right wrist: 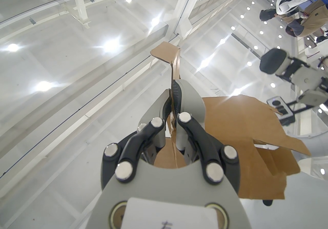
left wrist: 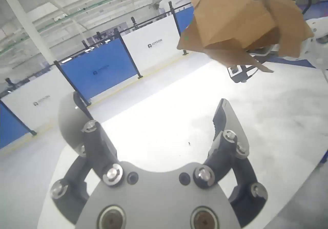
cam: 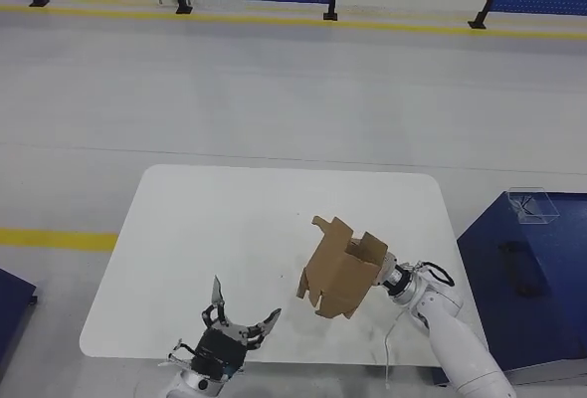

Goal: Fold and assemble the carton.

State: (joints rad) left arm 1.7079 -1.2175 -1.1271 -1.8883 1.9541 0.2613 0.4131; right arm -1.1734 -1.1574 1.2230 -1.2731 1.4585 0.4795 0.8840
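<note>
Carton (cam: 341, 267) held aloft over right part of table (cam: 224, 209), one wall pinched edge-on between closed fingers of right gripper (right wrist: 174, 102). Flaps seen loose, splayed, not yet folded. Left gripper (left wrist: 148, 102) spread wide, nothing held, well up near table's front edge. Carton placed ahead and to right of left gripper, well apart. Long axis judged tilted, roughly front-to-back. Reach across by left arm judged needed for next fold
</note>
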